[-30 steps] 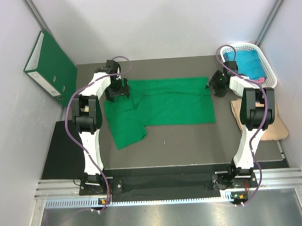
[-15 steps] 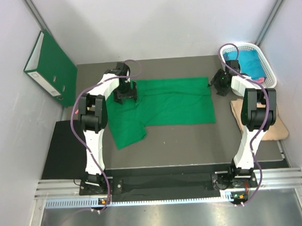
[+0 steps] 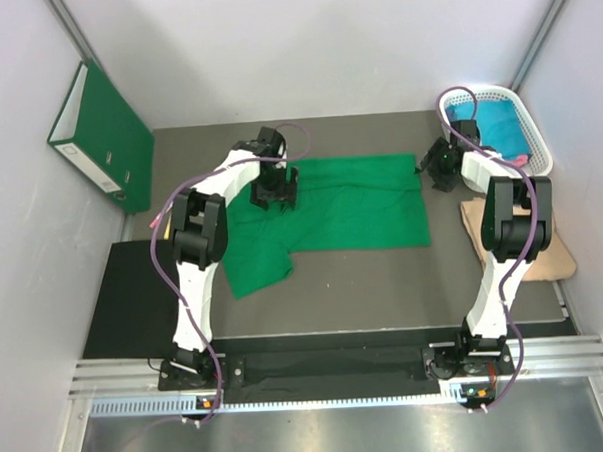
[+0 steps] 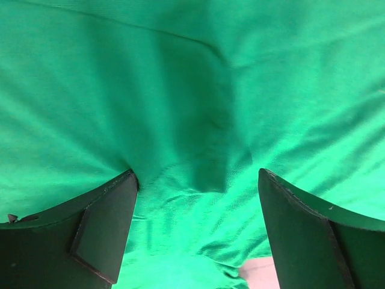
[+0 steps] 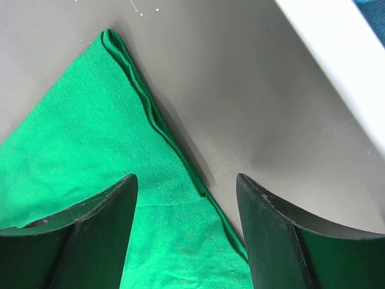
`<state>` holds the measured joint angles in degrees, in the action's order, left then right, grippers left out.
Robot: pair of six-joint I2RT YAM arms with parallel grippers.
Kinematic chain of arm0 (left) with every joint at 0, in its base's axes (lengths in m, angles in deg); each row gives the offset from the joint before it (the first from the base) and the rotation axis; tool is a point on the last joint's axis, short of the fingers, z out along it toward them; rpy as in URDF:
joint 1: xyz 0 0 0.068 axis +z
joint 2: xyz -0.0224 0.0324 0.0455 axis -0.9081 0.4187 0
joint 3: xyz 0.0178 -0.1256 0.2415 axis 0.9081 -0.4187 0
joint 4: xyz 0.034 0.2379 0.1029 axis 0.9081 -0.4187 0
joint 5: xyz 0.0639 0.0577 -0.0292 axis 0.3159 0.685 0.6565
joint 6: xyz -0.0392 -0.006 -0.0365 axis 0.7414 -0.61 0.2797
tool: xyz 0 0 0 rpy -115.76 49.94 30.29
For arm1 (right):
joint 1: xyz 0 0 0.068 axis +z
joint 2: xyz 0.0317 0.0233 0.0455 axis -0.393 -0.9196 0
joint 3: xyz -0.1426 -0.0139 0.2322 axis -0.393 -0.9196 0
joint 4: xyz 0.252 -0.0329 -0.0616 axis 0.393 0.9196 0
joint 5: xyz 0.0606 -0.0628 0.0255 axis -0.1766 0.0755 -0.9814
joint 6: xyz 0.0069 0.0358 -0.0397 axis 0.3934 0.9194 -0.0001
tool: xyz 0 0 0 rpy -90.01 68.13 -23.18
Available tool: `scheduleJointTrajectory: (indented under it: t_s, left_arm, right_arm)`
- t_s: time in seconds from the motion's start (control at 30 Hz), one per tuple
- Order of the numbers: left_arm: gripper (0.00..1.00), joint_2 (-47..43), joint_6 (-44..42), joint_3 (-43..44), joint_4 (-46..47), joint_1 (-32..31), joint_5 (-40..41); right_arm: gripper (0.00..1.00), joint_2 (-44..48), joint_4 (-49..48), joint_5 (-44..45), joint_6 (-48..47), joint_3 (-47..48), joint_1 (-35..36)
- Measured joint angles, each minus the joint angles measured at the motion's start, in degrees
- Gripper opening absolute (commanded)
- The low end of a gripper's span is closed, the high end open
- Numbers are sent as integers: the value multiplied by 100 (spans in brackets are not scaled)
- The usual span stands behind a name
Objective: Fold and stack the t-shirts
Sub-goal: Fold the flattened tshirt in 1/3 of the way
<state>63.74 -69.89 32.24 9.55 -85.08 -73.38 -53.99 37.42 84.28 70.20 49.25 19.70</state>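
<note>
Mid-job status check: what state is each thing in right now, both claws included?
green t-shirt: laid out on the table, creased, not gripped.
teal t-shirt: bunched in the basket.
basket: upright, cloth inside.
binder: closed, standing tilted at far left.
left claw: open, over the green t-shirt's far left part.
right claw: open, over its far right corner.

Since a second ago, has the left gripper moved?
Yes: the left gripper slid right over the green t-shirt, away from the binder.

One each: green t-shirt [image 3: 351, 209], binder [image 3: 102, 125], basket [image 3: 536, 134]
</note>
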Motion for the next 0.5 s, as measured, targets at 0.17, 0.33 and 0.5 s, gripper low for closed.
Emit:
scheduleJointTrajectory:
  t_s: [0.17, 0.33, 0.5]
  left_arm:
    - [86, 0, -35, 9, 4, -120, -90]
    - [98, -190, -59, -122, 9, -120, 127]
    - [98, -669, -52, -205, -223, -101, 898]
  right_arm:
    - [67, 0, 2, 0, -2, 0, 0]
    - [68, 33, 74, 7, -74, 2, -2]
    - [68, 372, 208, 20, -164, -201, -31]
